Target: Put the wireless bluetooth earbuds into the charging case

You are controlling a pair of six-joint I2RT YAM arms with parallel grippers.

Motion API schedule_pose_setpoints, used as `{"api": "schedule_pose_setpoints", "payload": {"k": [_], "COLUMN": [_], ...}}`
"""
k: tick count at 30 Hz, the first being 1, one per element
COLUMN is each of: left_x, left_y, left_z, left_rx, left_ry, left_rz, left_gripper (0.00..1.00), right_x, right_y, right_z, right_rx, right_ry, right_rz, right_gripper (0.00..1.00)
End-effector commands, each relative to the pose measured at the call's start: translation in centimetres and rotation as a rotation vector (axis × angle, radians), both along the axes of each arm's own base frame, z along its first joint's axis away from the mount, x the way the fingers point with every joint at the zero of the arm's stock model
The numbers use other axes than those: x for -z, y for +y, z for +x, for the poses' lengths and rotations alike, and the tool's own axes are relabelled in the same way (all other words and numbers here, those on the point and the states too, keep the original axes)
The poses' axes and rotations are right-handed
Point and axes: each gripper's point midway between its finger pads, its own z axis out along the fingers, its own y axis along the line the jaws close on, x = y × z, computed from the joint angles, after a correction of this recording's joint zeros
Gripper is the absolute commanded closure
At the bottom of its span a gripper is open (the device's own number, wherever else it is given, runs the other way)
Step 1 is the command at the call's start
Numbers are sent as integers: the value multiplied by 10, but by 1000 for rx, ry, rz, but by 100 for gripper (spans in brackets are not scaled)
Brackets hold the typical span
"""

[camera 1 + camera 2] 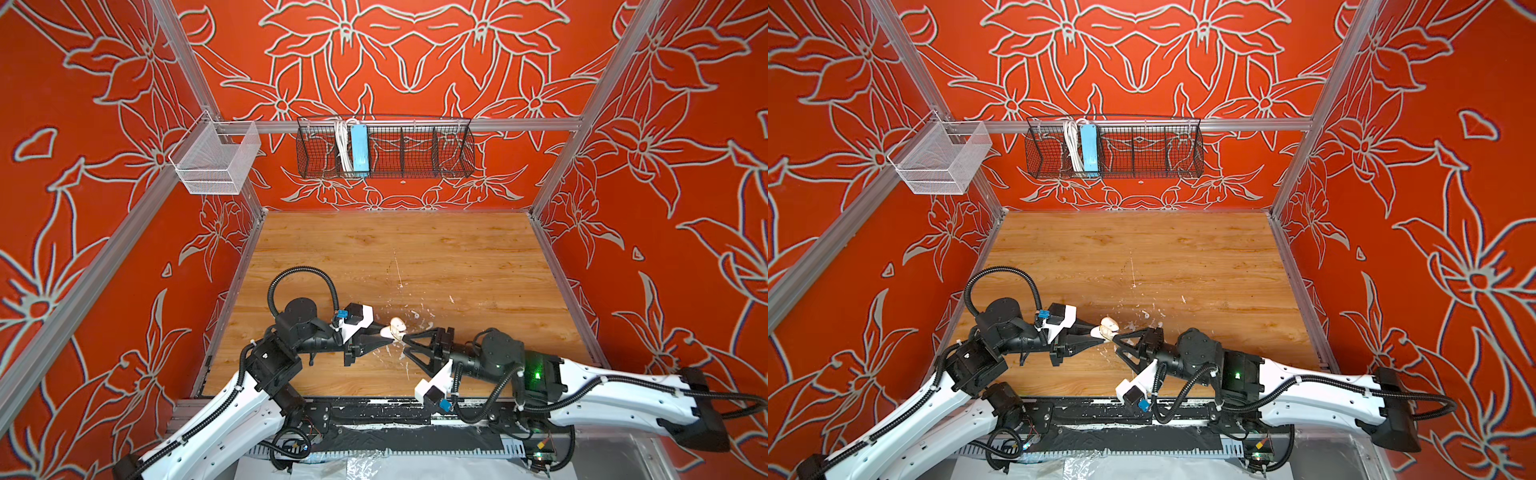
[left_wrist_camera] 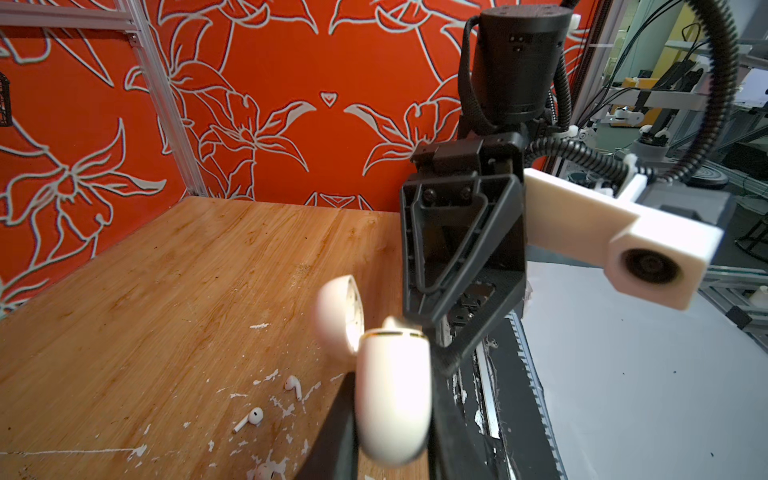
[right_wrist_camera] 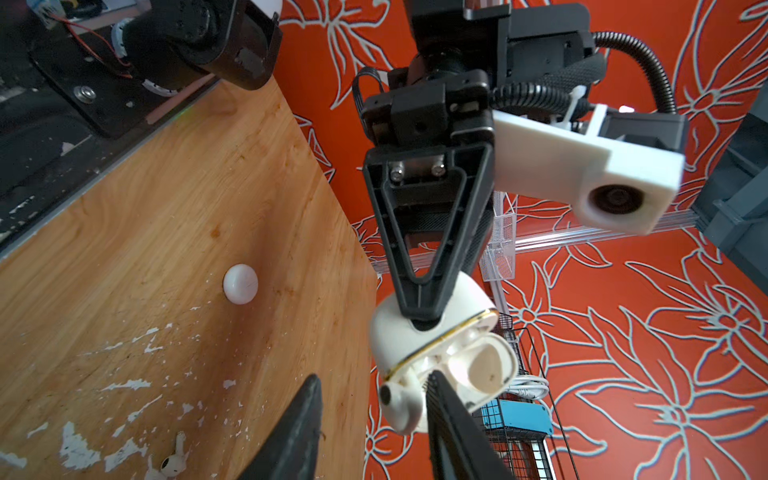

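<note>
My left gripper (image 1: 388,336) is shut on the white charging case (image 1: 397,326), held above the wooden table with its lid (image 3: 486,365) swung open. In the left wrist view the case body (image 2: 392,415) fills the gap between the black fingers. My right gripper (image 3: 374,378) stands open at the case's mouth. One earbud (image 3: 401,407) pokes out of the case, touching one right finger (image 3: 440,415) and apart from the other. Two more earbuds (image 2: 254,415) (image 2: 292,383) lie on the table below, among white flecks.
A white disc (image 3: 240,284) lies on the table (image 1: 395,249) near its front edge. White paint flecks (image 1: 415,316) scatter around the grippers. A black wire basket (image 1: 384,151) hangs on the back rail and a white mesh basket (image 1: 216,160) on the left rail. Red walls close three sides.
</note>
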Motion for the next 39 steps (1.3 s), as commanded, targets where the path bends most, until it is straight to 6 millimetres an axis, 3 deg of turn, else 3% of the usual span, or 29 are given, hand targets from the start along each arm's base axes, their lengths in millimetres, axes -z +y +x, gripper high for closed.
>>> {"api": "schedule_pose_setpoints", "payload": {"k": [1,19,27,33,39], "left_x": [-3,0,3,4,5], "left_y": [0,3,2,1,0], "left_z": [-6,-17,-18,-14,-11], "left_rx": [32,65,80,69,61], "left_ry": [-10,-68,-86,-80,-68], "left_rz": [-10,-17,-14,-11,-2], "left_gripper": [100,100,100,100,100], "right_x": [-22,-20,-20,-20,-19], "right_y": [0,-1,1,6,10], "right_z": [5,10,6,6,4], "right_rx": [19,18,-3,-15,-29], "right_ry": [-50,-17,37,43,48], "right_rz": [32,-10,-25,-17,-20], "right_gripper": [59,82,82,74,74]}}
